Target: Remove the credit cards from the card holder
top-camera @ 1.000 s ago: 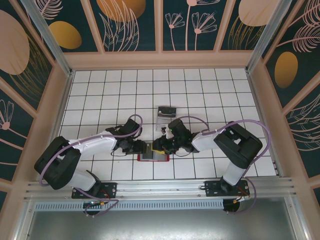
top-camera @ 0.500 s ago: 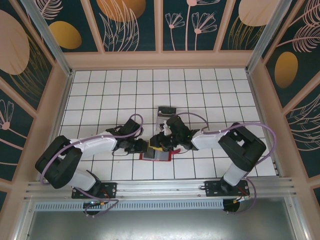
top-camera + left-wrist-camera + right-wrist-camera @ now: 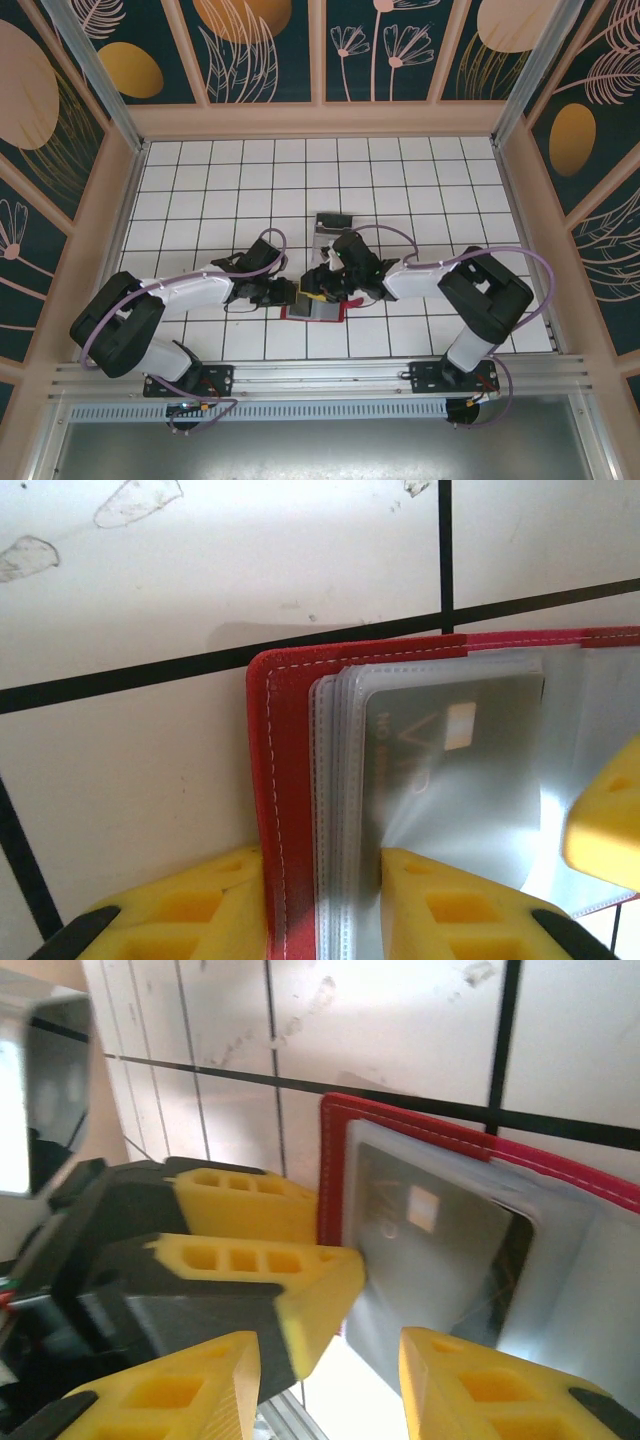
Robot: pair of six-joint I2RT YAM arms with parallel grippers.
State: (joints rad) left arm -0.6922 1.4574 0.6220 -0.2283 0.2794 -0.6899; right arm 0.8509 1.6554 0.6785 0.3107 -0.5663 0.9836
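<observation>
From the top camera I have the card holder (image 3: 312, 314) lying open on the white tiled table (image 3: 220, 190), close to its near edge and about midway along it, with both arms reaching in over it from either side. A clear plastic box (image 3: 332, 232) sits just behind it, toward the middle of the table. My left gripper (image 3: 291, 294) is at the holder's left end. On the left wrist camera, the left gripper (image 3: 320, 880) has its yellow fingers (image 3: 200, 910) closed in on that end flap: one finger lies against the outside of the red cover (image 3: 285, 780), the other presses on the stack of clear sleeves, so I read it as pinching cover and sleeves together. A grey credit card (image 3: 450, 750) with a small pale chip sits inside the top sleeve, fully tucked in. My right gripper (image 3: 316, 292) is above the holder from the right. On the right wrist camera, the right gripper (image 3: 330, 1360) has its jaws well apart: one fingertip hangs over the sleeve near the card (image 3: 430, 1230), the other sits off the red edge (image 3: 335, 1160) above the left gripper's fingers. I cannot see it gripping anything, and I cannot tell whether its fingertip touches the sleeve.
</observation>
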